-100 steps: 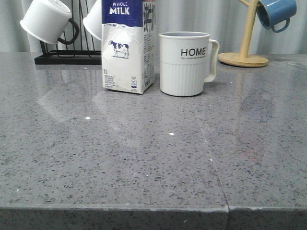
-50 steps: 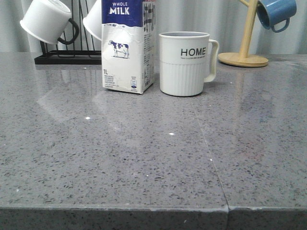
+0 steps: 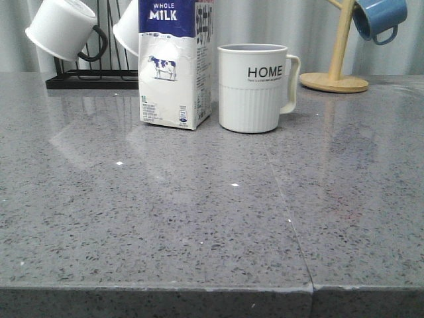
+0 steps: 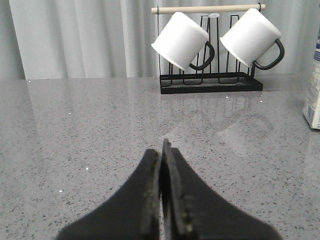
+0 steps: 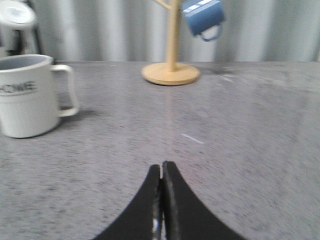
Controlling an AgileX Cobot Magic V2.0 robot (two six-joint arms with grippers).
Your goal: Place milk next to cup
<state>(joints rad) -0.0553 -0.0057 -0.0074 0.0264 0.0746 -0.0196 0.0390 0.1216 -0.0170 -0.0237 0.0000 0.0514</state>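
The milk carton, white with a dark blue top band and a cow picture, stands upright on the grey table right beside the left of the white HOME cup; a narrow gap shows between them. The cup's handle points right. The carton's edge shows in the left wrist view, and the cup shows in the right wrist view. My left gripper is shut and empty, low over bare table. My right gripper is shut and empty, to the right of the cup. Neither gripper shows in the front view.
A black rack with two plain white black-handled mugs stands at the back left. A wooden mug tree holding a blue mug stands at the back right. The table's front edge runs along the bottom.
The whole front view has shifted slightly to the left. Milk and cup keep their places relative to each other.
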